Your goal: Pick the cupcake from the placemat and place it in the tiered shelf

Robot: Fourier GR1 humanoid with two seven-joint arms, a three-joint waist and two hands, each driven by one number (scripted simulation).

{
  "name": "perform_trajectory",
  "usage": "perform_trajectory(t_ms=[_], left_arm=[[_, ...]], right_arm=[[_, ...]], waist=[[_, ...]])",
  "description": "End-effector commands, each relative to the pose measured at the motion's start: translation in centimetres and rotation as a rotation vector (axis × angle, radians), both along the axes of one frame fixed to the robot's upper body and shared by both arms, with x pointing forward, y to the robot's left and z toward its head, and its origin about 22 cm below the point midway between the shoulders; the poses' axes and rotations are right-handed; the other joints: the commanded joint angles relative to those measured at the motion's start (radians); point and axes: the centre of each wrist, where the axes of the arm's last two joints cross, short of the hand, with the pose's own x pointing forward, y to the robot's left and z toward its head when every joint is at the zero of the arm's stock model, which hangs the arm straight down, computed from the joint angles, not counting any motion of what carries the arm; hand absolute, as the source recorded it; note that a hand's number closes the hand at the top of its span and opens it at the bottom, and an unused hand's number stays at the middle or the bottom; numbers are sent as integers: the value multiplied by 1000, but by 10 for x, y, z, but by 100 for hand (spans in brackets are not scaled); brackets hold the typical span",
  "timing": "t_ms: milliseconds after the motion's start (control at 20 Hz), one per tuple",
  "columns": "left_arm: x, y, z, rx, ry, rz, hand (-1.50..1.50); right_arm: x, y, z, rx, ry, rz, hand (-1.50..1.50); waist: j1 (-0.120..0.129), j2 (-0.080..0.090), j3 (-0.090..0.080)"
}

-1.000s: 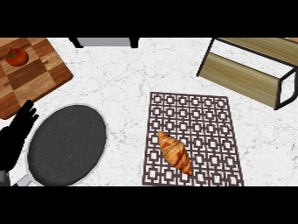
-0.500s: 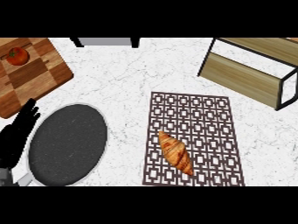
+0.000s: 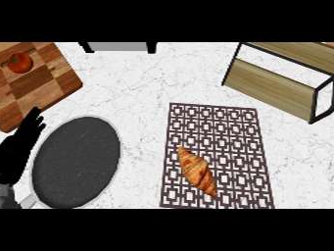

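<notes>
The left hand (image 3: 14,149) shows at the left edge of the head view, black, with its fingers straight and spread, pointing up and a little to the right. It holds nothing. Its fingertips lie over the lower corner of a wooden cutting board (image 3: 25,83), and its right side is just beside a dark round pan (image 3: 75,162) with a pale rim. The right hand does not show in the view.

Everything stands on a white marble counter (image 3: 140,93). The cutting board is at the upper left, and a red tomato (image 3: 19,62) sits on it near its top.

To the right of the pan, with a strip of bare counter between, lies the brown patterned placemat (image 3: 220,142). The only food on it is a croissant (image 3: 198,171), lying tilted in the lower left part of the mat; it is not a cupcake.

The tiered shelf (image 3: 285,81), wood with a black frame, stands at the upper right, apart from the mat. A grey object with black legs (image 3: 119,47) is at the top edge.
</notes>
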Motion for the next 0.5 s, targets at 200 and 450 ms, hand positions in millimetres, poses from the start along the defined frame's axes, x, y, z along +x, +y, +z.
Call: perform_trajectory(t_ms=[200,450], left_arm=[[2,12,4,-5,-14,-13,0],[-5,7,-3,-6,2,6,0]], right_arm=[[21,-35,-28,-47,69,-31,-150],[26,-51,-39,13,-32,-9,-150]], waist=[[1,1,0],[4,2,0]])
